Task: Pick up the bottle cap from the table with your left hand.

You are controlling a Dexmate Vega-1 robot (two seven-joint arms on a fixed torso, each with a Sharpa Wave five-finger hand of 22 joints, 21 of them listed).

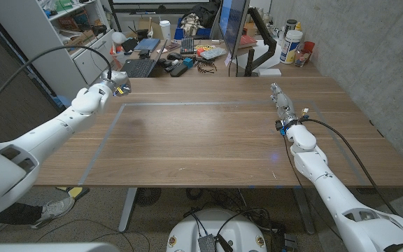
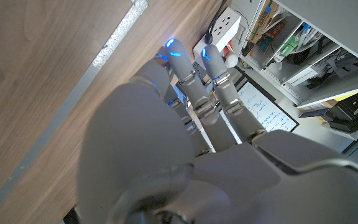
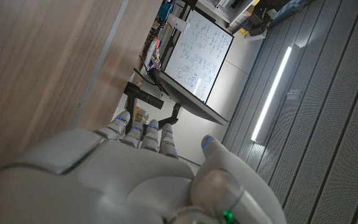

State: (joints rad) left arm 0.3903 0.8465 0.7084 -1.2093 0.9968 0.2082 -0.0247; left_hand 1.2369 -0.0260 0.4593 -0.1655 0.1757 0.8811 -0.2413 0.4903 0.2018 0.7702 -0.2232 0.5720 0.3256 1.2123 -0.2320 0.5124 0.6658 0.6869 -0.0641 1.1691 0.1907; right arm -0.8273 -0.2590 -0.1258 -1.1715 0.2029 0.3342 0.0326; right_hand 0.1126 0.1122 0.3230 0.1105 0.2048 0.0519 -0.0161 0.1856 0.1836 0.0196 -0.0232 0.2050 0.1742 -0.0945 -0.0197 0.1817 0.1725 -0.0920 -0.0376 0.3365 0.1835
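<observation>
My left hand (image 1: 110, 82) hovers over the far left corner of the wooden table (image 1: 201, 140), at the corner of a grey tape outline (image 1: 187, 104). In the left wrist view its fingers (image 2: 188, 81) are curled in toward the thumb. The palm side is hidden, so I cannot tell whether it holds anything. My right hand (image 1: 281, 101) stands at the far right of the table with its fingers straight and side by side. Nothing is in the right hand (image 3: 135, 174).
Behind the table's far edge stands a cluttered desk with a keyboard (image 1: 139, 67), a monitor (image 1: 232, 28) and bottles (image 1: 292, 46). A white shelf (image 1: 54, 28) stands at the back left. A concrete wall (image 1: 383, 49) runs along the right side.
</observation>
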